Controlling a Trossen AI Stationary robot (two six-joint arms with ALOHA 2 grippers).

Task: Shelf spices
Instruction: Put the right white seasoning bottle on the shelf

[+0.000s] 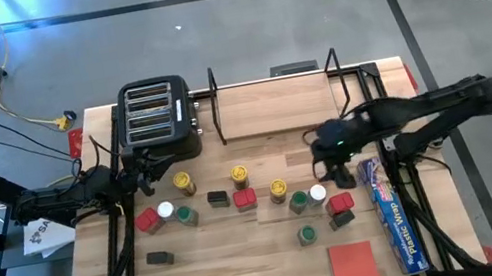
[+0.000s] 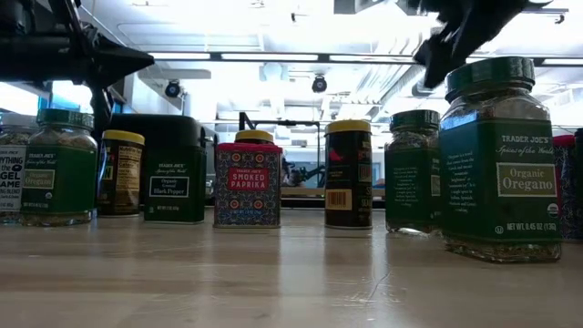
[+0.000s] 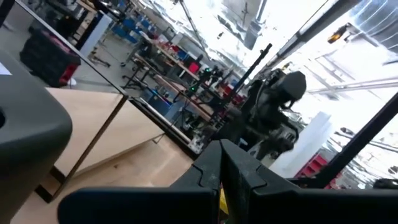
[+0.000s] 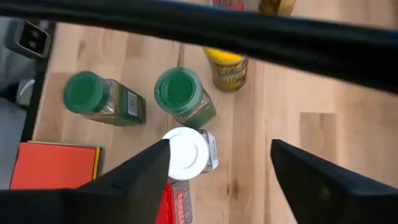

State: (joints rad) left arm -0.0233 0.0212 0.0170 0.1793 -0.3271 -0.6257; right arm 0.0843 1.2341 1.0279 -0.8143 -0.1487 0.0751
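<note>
Right claw [image 4: 217,165] open over 1 white-lid jar [image 4: 186,151], beside 2 green-lid jars [image 4: 178,92].

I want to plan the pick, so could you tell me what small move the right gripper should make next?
Probably lower the open right gripper and shift it over the white-lidded jar, which sits beside one finger rather than between them. The shelf holds no spices yet.

Toaster [image 1: 159,120] left of shelf [image 1: 275,102], spices [image 1: 244,199] scattered in front of both
</note>
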